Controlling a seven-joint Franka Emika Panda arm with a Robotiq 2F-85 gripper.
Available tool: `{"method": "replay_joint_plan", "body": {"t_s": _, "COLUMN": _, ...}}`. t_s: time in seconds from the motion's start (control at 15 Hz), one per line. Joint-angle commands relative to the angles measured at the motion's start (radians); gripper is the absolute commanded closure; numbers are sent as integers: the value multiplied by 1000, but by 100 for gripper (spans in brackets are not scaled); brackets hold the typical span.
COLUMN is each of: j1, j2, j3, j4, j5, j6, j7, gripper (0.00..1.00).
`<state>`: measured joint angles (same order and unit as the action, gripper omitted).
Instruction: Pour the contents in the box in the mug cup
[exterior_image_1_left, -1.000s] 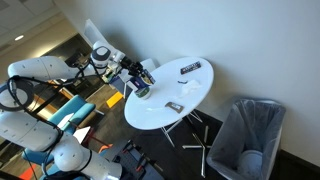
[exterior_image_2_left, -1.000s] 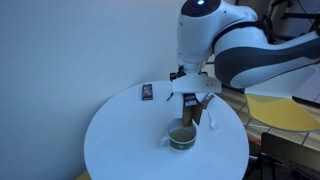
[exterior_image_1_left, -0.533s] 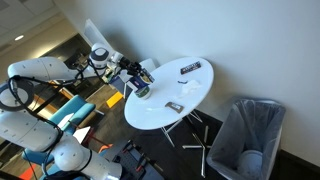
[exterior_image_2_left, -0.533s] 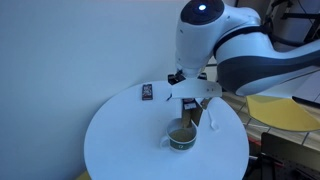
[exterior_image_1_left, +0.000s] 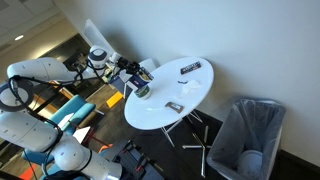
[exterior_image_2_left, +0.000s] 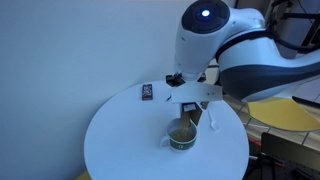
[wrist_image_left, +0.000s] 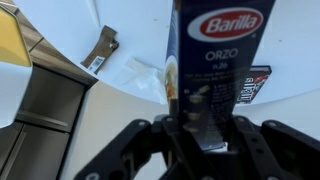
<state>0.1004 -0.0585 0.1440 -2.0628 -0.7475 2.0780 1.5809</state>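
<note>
The tool (wrist_image_left: 205, 128) pinches the box (wrist_image_left: 222, 55) between its fingers, holding it in the air just above the mug cup (exterior_image_2_left: 181, 136). The mug cup stands on the white round counter (exterior_image_2_left: 120, 145). A flat dark oblong (exterior_image_2_left: 148, 92) lies beyond the mug cup.

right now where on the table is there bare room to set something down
Widest bare patch: the table stretch between the mug cup, the flat dark oblong and the rim toward that camera. A smaller one lies between that oblong and the small grey piece. Crowded at the mug cup: the gripper holds the box right by it.
</note>
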Motion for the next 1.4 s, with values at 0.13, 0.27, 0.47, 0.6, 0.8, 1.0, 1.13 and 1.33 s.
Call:
{"method": "replay_joint_plan", "body": {"t_s": 0.13, "j1": 15, "j2": -36, "j3": 13, "j4": -32, "j5": -63, "j6": -9, "j7": 55, "gripper": 87}}
{"method": "replay_joint_plan", "body": {"t_s": 0.27, "j1": 20, "j2": -35, "j3": 15, "j4": -33, "j5": -80, "j6": -13, "j7": 64, "gripper": 87}}
{"method": "replay_joint_plan", "body": {"t_s": 0.47, "j1": 25, "j2": -33, "j3": 18, "j4": -33, "j5": -103, "j6": -17, "j7": 76, "gripper": 87}}
{"method": "replay_joint_plan", "body": {"t_s": 0.6, "j1": 26, "j2": -33, "j3": 20, "j4": -32, "j5": -109, "j6": -19, "j7": 76, "gripper": 87}}
{"method": "replay_joint_plan", "body": {"t_s": 0.8, "j1": 28, "j2": -31, "j3": 18, "j4": -29, "j5": -107, "j6": -20, "j7": 70, "gripper": 87}}
{"method": "replay_joint_plan", "body": {"t_s": 1.0, "j1": 21, "j2": -27, "j3": 8, "j4": -27, "j5": -85, "j6": -11, "j7": 65, "gripper": 87}}
{"method": "replay_joint_plan", "body": {"t_s": 1.13, "j1": 13, "j2": -29, "j3": -3, "j4": -27, "j5": -61, "j6": -2, "j7": 57, "gripper": 87}}
{"method": "replay_joint_plan", "body": {"t_s": 1.33, "j1": 0, "j2": -33, "j3": -25, "j4": -24, "j5": 7, "j6": 5, "j7": 33, "gripper": 87}}
